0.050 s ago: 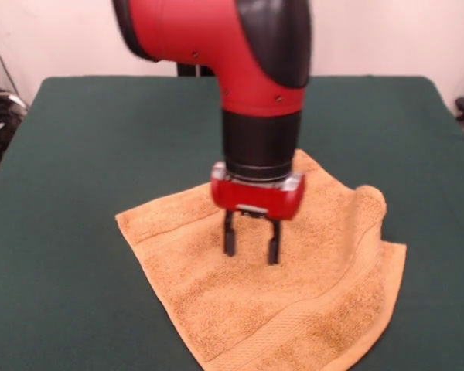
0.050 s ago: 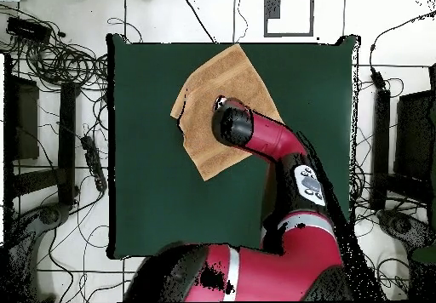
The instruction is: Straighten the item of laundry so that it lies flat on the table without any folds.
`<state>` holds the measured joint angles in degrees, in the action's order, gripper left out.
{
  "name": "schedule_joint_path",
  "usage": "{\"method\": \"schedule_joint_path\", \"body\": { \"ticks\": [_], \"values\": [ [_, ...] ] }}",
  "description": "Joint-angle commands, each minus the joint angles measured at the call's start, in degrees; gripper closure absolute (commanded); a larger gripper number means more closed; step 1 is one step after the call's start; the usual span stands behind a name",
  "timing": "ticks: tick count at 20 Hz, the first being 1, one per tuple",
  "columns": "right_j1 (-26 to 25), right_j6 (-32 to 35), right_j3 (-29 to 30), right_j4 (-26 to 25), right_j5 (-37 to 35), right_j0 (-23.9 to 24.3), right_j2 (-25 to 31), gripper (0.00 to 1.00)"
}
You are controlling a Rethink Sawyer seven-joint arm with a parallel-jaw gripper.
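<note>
On the dark green cloth-covered table (image 1: 77,154): one orange-tan terry-cloth towel (image 1: 309,309), one edge rumpled. Above the towel's middle: red and black gripper (image 1: 251,253), jaws parted, grasping nothing.

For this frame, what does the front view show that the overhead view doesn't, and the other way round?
Only the front view shows the gripper, open, its fingers down at the towel, and a raised fold at the towel's right corner. Only the overhead view shows the whole table and cables on the floor around it. Both show the arm over the orange-tan towel on green cloth.
</note>
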<state>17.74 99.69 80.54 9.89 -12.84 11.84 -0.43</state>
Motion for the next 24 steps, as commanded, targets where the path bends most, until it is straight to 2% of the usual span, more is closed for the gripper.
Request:
{"method": "schedule_joint_path", "body": {
  "ticks": [1, 11, 19, 24],
  "values": [
    [-4.6, 2.7, 0.7, -4.3, 1.5, 1.5, 6.8, 0.0],
    [-4.9, 2.3, 1.1, -7.2, -0.1, 3.8, 7.7, 0.0],
    [-2.3, 4.0, 6.3, -8.9, 0.0, 4.9, 7.2, 0.0],
    [-1.3, 2.2, 6.6, -11.3, -0.9, 6.7, 6.3, 0.0]
  ]
}}
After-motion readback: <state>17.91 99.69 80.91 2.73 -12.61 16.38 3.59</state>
